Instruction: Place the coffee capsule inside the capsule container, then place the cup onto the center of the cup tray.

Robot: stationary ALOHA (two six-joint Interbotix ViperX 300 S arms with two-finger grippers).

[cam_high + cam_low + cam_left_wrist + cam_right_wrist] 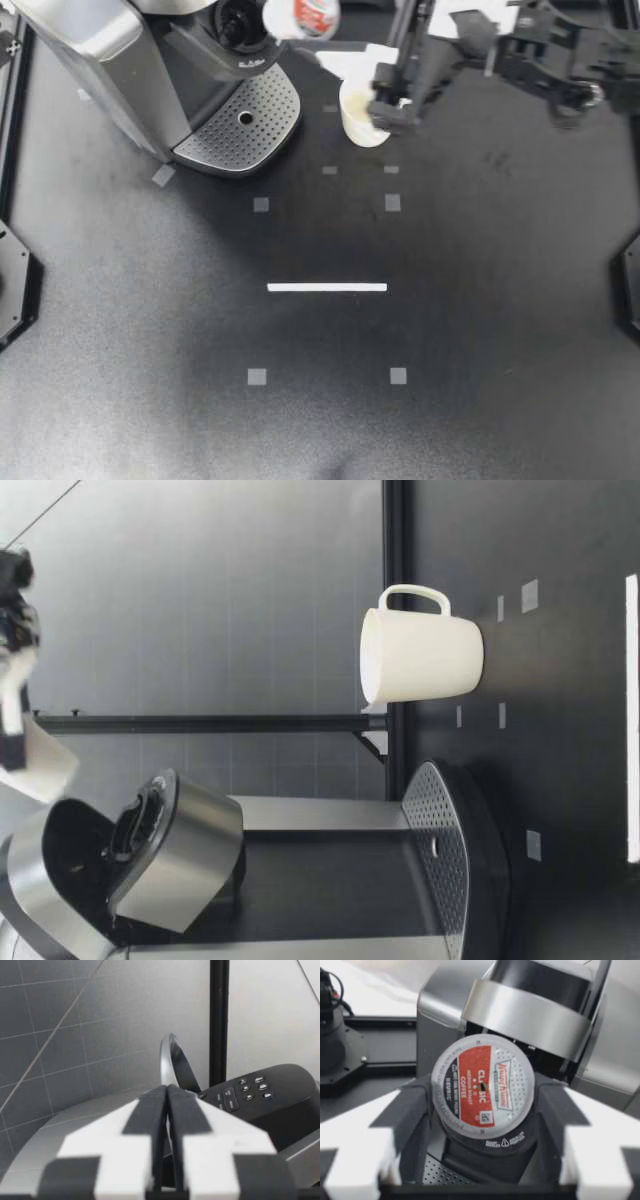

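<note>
My right gripper (300, 20) is pinching the coffee capsule (482, 1087) from two sides, its black pads (412, 1110) pressing at the rim; the capsule is round and squat, and its foil top, white with a red band of print, is facing back at the wrist camera, so its axis is running along the fingers toward the coffee machine (110, 60); the foil is hiding the capsule's body; in the top view the capsule is cut off at the edge, hanging near the open capsule container (240, 25); the brushed-metal lid (530, 1010) is standing raised; my left gripper (167, 1092) is showing its fingers pressed together, nothing between them, over the machine's grey top near a cluster of small buttons (245, 1092); the cup (358, 118), smooth and white, is standing upright on the matte black table (450, 320) beside the perforated metal cup tray (245, 125), not on it, with its handle turned away from the machine in the low view; my right arm is covering part of its rim; a blurred gripper is showing at the low view's edge, and I cannot tell which.
</note>
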